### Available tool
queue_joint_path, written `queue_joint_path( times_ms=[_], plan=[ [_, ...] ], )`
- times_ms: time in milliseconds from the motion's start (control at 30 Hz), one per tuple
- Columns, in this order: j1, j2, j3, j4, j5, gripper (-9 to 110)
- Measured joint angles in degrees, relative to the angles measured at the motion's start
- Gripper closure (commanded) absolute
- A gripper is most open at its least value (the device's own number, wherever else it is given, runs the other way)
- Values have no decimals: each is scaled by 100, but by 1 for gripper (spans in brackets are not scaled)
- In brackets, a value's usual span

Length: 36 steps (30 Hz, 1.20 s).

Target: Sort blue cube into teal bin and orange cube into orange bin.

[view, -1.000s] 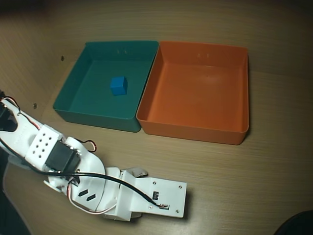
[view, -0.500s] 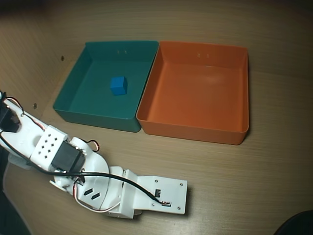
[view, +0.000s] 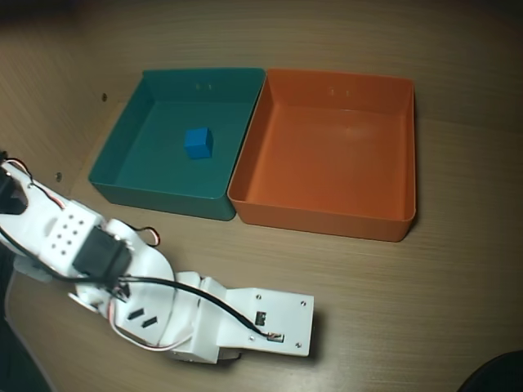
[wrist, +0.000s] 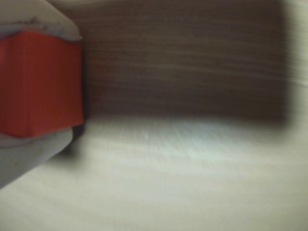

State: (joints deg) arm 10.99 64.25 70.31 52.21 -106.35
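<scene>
At the nine o'clock edge of the wrist view, orange cube (wrist: 41,82) pinched between two pale fingers (wrist: 29,154), one above and one below, both touching it: gripper (wrist: 36,79) closed on the cube. Upright edge turned toward the lens, two faces showing, top and bottom edges slanted; no long axis to speak of (a cube, equal every way). Blurred wood table (wrist: 192,168) beyond, no bin in sight here.

In the overhead view, arm (view: 90,253) stretched low across the six-to-seven o'clock part of the picture, white wrist block (view: 270,322) hiding fingers and cube beneath it, so no reading of the grip from here. Blue cube (view: 198,142) already resting on the floor of the teal bin (view: 155,196), roughly mid-tray. Orange bin (view: 319,220) empty, touching the teal one along one wall, lying toward twelve to one o'clock from the wrist, well apart from it. Next move, probably: lift clear of the table, swing toward one o'clock over the near wall, release inside.
</scene>
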Motion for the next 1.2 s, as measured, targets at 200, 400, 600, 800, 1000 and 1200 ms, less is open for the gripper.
queue_joint_path(
  times_ms=[200,400,600,800,1000,1200],
  plan=[
    [-387,870,-264,0,624,107],
    [-1125,1169,-738,9,2057,107],
    [-2109,1090,-1731,9,2637,107],
    [-2514,88,-2874,9,2672,107],
    [-2848,-1160,-3709,9,2672,107],
    [-3050,-2224,-4421,9,2672,107]
  ],
)
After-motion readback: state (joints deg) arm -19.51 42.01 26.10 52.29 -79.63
